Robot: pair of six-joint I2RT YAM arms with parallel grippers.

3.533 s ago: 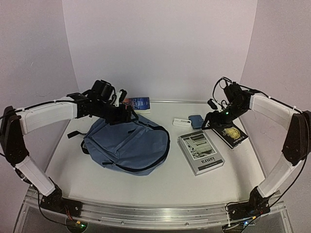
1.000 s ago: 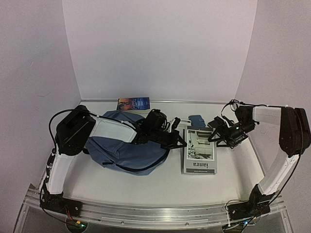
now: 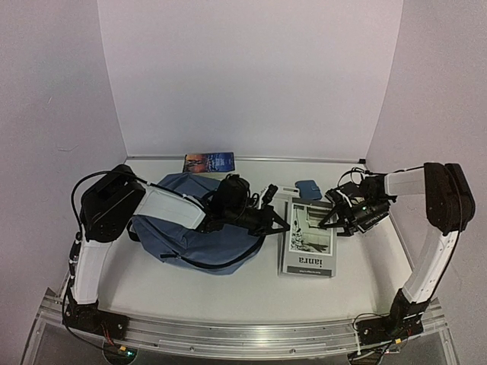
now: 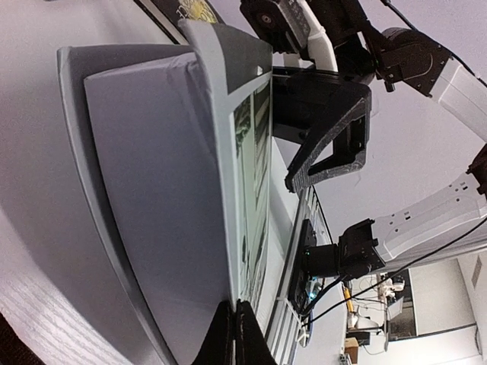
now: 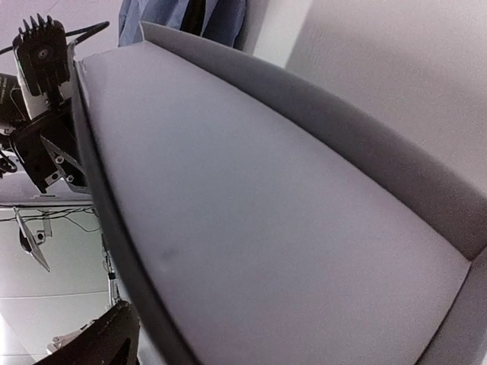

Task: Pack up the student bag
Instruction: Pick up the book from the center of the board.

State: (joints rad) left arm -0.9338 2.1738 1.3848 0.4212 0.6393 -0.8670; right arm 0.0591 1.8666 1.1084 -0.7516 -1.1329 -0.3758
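Moved: since the earlier frames both arms have come down from the far side onto the grey book (image 3: 308,243), which now lies squarer to the bench's (image 3: 228,293) near edge.
Top view: the student bag (image 3: 190,228) lies flat, left of centre, just beside the book. The left arm reaches across it, with the left end effector (image 3: 272,220) at the book's left edge and the right end effector (image 3: 335,217) at its right edge.
Left wrist view: the fingers are pressed together, tips at the book's edge (image 4: 152,175). Beyond the book, the right end effector's jaws stand apart around the opposite edge.
Right wrist view: the book's page edge fills most of the frame and one finger (image 5: 106,342) shows at the lower left. Whether the jaws pinch yet cannot be told.
Risk: a shallow edge hold could let the book pivot or slip out. With nothing holding the bag's mouth open, the book may simply shove the soft fabric aside, and the left arm could drag the bag along.
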